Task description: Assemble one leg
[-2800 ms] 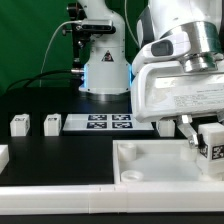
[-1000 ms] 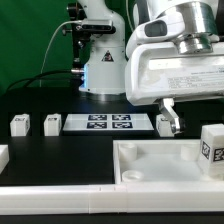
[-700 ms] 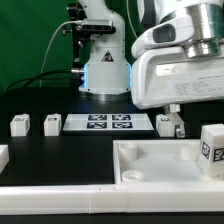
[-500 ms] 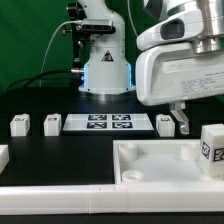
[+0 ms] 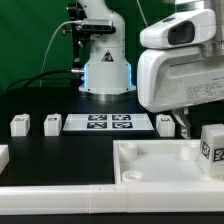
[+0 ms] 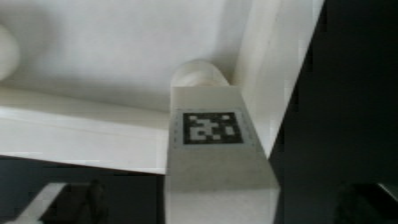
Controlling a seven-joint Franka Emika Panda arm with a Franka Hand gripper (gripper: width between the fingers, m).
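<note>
Black table (image 5: 60, 150) — legs (image 5: 19, 124), marker board (image 5: 108, 123), panel (image 5: 160, 165)

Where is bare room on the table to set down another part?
The black table is bare nearer the camera than the marker board, on the exterior view's left of the panel. Crowded: the exterior view's right, with the pincer, a loose leg and the leg standing on the panel.
</note>
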